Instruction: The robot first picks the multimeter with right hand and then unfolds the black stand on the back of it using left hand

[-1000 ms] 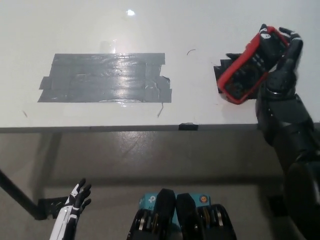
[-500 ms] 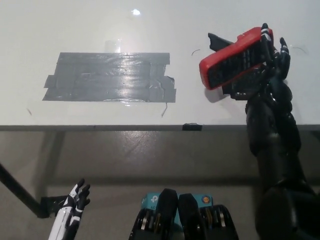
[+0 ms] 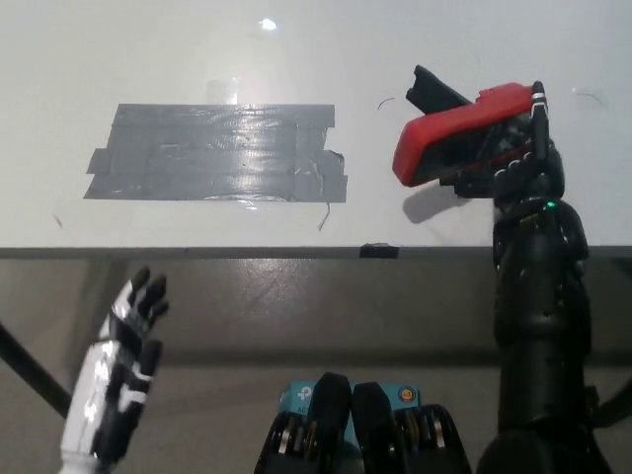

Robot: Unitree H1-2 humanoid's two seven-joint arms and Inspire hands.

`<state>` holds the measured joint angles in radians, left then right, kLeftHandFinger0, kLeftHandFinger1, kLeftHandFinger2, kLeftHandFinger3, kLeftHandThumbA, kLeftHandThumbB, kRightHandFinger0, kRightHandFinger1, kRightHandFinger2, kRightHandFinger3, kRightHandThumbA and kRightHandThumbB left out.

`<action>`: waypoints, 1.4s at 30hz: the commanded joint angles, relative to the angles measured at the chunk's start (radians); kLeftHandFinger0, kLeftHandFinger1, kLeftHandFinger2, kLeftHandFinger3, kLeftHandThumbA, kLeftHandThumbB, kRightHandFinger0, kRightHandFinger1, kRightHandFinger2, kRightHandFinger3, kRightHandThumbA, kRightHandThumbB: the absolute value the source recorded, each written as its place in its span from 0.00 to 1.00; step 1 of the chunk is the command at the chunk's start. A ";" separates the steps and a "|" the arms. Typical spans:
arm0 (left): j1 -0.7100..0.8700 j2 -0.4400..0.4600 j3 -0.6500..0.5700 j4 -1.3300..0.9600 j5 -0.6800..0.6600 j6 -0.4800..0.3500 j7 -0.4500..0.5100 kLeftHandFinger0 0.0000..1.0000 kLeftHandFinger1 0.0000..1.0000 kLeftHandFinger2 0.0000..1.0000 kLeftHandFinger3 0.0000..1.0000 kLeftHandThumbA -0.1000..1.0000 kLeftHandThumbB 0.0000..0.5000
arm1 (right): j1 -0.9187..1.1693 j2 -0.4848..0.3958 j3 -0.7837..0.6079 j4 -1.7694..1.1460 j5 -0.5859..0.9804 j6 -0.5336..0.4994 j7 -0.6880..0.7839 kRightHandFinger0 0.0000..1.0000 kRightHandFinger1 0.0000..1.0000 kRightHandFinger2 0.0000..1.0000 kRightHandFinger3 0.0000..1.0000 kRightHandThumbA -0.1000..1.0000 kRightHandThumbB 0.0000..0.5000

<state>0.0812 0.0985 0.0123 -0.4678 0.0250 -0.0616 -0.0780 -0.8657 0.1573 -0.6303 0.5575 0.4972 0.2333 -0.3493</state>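
The black right hand [image 3: 521, 170] is wrapped around one red multimeter [image 3: 456, 143], gripping it from the right side and holding it above the white table [image 3: 148, 49], clear of the surface, with a soft shadow on the tabletop just below it. The multimeter lies roughly level, its long body running left to right and tipped so that the red edge faces the camera; a black stand [image 3: 434, 91] juts up and to the left from its upper side, at an angle away from the casing. The white left hand [image 3: 123, 341] is at the lower left, below the table's front edge and well apart from the multimeter, holding nothing with its fingers spread. On the table there is one large patch of grey tape [image 3: 217, 153], made of several overlapping strips, lying to the left of the multimeter. One small black tab [image 3: 377, 251] sits on the table's front edge, between the tape patch and the right arm.
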 commanded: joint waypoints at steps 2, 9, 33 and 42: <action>-0.239 0.035 0.006 -0.245 0.032 0.136 -0.018 1.00 1.00 1.00 1.00 0.89 0.28 | -0.046 0.118 -0.019 -0.332 0.449 0.237 0.104 0.00 0.03 0.73 1.00 0.00 0.18; -0.439 0.034 -0.022 -0.209 0.121 0.227 -0.036 1.00 1.00 1.00 1.00 1.00 0.49 | 0.042 0.184 0.055 -0.417 0.601 0.237 0.087 0.00 0.11 0.71 1.00 0.00 0.30; -0.638 0.067 -0.097 -0.053 0.242 0.225 -0.059 1.00 1.00 1.00 1.00 1.00 0.54 | 0.350 0.168 0.424 -0.795 0.757 0.237 0.056 0.00 0.00 0.42 1.00 0.00 0.28; -0.655 0.064 -0.099 -0.042 0.211 0.234 -0.061 1.00 1.00 1.00 1.00 1.00 0.64 | 0.419 0.142 0.485 -0.863 0.817 0.237 0.059 0.00 0.00 0.65 1.00 0.00 0.30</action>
<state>-0.5189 0.1437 -0.0840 -0.5054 0.2198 0.1463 -0.1140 -0.4764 0.2564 -0.1958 -0.2162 1.1692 0.4583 -0.3469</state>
